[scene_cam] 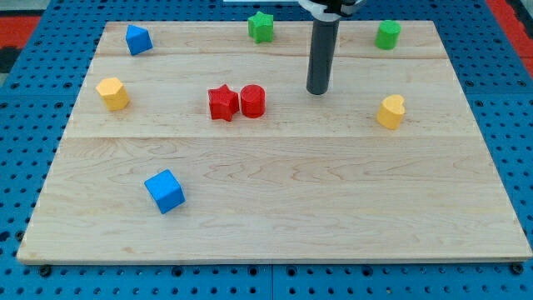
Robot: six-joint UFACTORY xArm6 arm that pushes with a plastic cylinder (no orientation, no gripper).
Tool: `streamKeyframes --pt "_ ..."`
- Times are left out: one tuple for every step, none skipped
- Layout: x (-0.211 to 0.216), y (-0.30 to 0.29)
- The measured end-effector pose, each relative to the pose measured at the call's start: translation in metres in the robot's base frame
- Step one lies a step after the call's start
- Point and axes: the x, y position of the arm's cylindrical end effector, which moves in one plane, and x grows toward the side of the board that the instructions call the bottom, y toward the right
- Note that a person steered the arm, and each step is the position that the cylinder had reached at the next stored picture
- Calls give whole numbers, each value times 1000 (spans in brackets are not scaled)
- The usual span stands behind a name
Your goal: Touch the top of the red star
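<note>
Backdrop: a blue perforated pegboard surface (516,125) frames the whole scene, with a strip of red showing at the view's top corners.
Board: a pale wooden board of glued planks (275,208) fills the middle of the view, and every block sits on it.
Rod: the straight dark rod (321,50) drops in from the view's top, just right of centre, and stands upright.
Tip: my tip (316,92) is down on the wood, to the view's right of the red pair and slightly above their line, clear of both.
Pincer state: the arm carries no pincer, only the rod, so nothing is clenched, released or grasped.
Blue cube: a blue cube-shaped block (164,191) sits alone at the view's lower left, well apart from the rest.
Red star: the red star-shaped block (222,102) lies left of centre in the upper half, its right side touching its red neighbour.
Red cylinder: a red round cylinder block (252,100) sits between the star and my tip.
Yellow right: a yellow block, roughly heart-shaped (390,111), stands at the view's right, well apart from my tip.
Yellow left: a yellow block with angled faces, perhaps hexagonal (112,92), sits near the left edge.
Blue top-left: a blue angular block (137,39), shape hard to tell, is near the top left corner.
Green star: a green star-shaped block (261,27) sits at the top edge, left of the rod.
Green right: a green block, roughly cylindrical (387,34), sits at the top edge, right of the rod.
</note>
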Motion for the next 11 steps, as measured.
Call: streamKeyframes --pt "0 -63" --pt "0 -93" --pt "0 -92" --pt "16 -60" --pt "35 -32" --pt "48 -38" --pt "12 -69" --pt "-27 -93" --pt "-33 -119" --pt "22 -115" --pt "49 -70"
